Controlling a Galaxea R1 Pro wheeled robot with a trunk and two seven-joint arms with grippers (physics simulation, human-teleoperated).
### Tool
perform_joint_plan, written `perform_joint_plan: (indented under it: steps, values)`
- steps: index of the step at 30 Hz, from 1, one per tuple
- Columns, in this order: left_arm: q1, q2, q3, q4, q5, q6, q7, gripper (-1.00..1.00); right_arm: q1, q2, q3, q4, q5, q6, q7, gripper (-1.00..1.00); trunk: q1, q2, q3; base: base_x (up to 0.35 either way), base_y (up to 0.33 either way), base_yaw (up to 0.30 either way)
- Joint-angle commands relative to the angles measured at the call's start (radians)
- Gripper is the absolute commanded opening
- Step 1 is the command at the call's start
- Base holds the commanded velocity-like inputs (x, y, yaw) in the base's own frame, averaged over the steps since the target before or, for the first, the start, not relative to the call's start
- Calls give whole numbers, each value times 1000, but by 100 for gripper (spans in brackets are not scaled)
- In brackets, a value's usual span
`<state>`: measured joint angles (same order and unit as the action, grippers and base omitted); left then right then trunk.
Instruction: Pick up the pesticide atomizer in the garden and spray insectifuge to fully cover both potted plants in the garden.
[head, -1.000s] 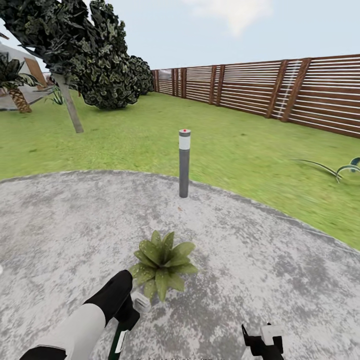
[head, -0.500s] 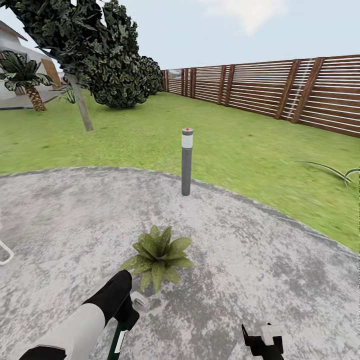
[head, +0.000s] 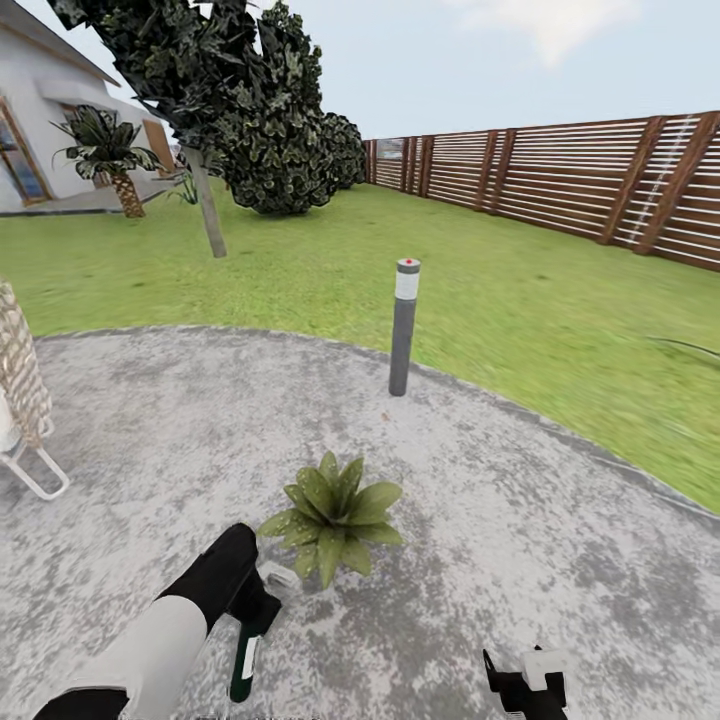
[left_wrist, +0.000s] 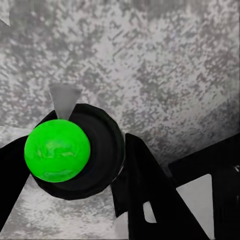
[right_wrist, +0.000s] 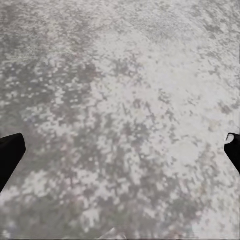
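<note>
A potted plant (head: 335, 515), a low rosette of broad pointed green leaves, stands on the round grey speckled paving (head: 520, 540) just ahead of me. My left gripper (head: 262, 615) hangs just short of it, on its left side, shut on the pesticide atomizer (head: 243, 665). The atomizer's dark green body points down and its pale head (head: 275, 575) faces the plant. In the left wrist view the atomizer (left_wrist: 57, 150) appears end-on as a bright green cap in a black ring, between black fingers (left_wrist: 140, 175). My right gripper (head: 525, 685) is low on the right, open over bare paving (right_wrist: 120, 100).
A grey bollard light (head: 403, 325) stands at the paving's far edge, beyond the plant. A wicker bench (head: 20, 390) juts in at the left. Lawn (head: 300, 270) stretches back to a slatted wood fence (head: 560, 185), a dark tree (head: 215, 100), a palm (head: 110, 160) and a house (head: 40, 140).
The head view has swung left, bringing the bench and house into view; plant and bollard sit further right in the picture. Both arms keep their pose; a little more of the atomizer shows.
</note>
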<state>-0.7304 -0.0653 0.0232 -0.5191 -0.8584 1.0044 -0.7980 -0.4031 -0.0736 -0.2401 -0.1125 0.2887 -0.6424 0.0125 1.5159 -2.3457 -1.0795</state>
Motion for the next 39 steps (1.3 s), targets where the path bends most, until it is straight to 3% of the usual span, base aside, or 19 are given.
perform_joint_plan:
  steps: [1,10,20,31,39]
  values:
    - [-1,-6,19,4,-14,3,-9,-100,0,0,-8,1,9,-3,1,100,0,0,-1,0,0,273]
    - [0,-12,27,9,-6,6,-15,-100,0,-5,-9,0,9,-3,1,100,0,0,-1,112,-36,16]
    - [11,-10,27,10,-11,6,-15,-100,0,-3,-9,1,9,-3,1,100,0,0,-1,78,-246,3]
    - [0,-1,26,12,-12,8,-15,-100,0,-2,-8,1,9,-3,1,100,0,0,-1,165,-156,218]
    - [-23,-7,18,33,-11,8,-21,-100,0,-2,-8,1,9,-3,1,100,0,0,-1,133,-5,26]
